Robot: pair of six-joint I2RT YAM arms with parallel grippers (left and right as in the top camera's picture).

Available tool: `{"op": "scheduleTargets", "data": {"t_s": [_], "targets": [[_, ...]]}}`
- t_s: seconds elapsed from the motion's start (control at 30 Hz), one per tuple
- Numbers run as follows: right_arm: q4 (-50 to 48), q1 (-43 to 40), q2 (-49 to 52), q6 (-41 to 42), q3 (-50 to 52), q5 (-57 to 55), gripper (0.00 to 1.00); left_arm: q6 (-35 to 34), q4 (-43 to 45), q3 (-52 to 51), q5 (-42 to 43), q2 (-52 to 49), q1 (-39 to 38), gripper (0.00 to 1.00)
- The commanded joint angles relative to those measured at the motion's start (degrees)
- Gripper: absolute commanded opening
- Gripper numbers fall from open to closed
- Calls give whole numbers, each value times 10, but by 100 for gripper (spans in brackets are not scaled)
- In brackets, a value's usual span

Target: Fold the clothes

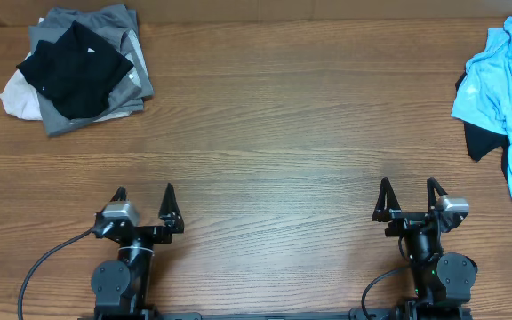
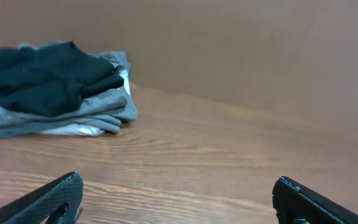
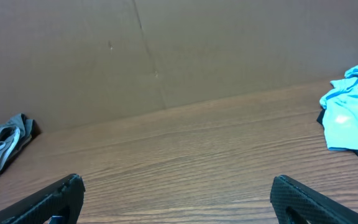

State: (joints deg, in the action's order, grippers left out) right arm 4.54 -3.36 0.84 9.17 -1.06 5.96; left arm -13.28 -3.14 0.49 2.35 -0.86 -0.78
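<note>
A stack of folded clothes lies at the far left of the table: a black shirt [image 1: 74, 67] on top of grey [image 1: 118, 31] and white [image 1: 18, 96] garments. The black shirt [image 2: 42, 74] and the grey garment [image 2: 55, 115] under it also show in the left wrist view. A crumpled light blue garment [image 1: 509, 89] lies at the far right edge, with a dark piece [image 1: 480, 142] under it; the light blue garment [image 3: 353, 115] shows in the right wrist view too. My left gripper [image 1: 144, 193] and right gripper [image 1: 408, 186] are raised above the table near the front edge, both open and empty, far from any cloth.
The wooden table [image 1: 274, 124] stretches bare between the two piles. A brown cardboard wall [image 3: 166, 50] stands along the table's far edge. Cables run from the grippers toward the front edge.
</note>
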Motion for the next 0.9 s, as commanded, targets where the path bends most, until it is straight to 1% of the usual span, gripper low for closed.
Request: {"op": "scheduleTargets", "data": {"t_s": [0.0, 0.07, 0.23, 0.3, 0.87], "targets": [[-2, -3, -7, -2, 6, -3, 100, 110, -10, -2, 29, 7, -3, 100], [-2, -3, -7, -2, 6, -3, 100, 123, -10, -2, 20, 7, 0, 100], [-2, -3, -7, -2, 6, -3, 100, 121, -10, -2, 17, 7, 13, 100], [-2, -3, -7, -2, 6, -3, 100, 114, -10, -2, 17, 7, 12, 100], [-2, -3, -7, -2, 6, -3, 100, 120, -10, -2, 16, 6, 12, 100]]}}
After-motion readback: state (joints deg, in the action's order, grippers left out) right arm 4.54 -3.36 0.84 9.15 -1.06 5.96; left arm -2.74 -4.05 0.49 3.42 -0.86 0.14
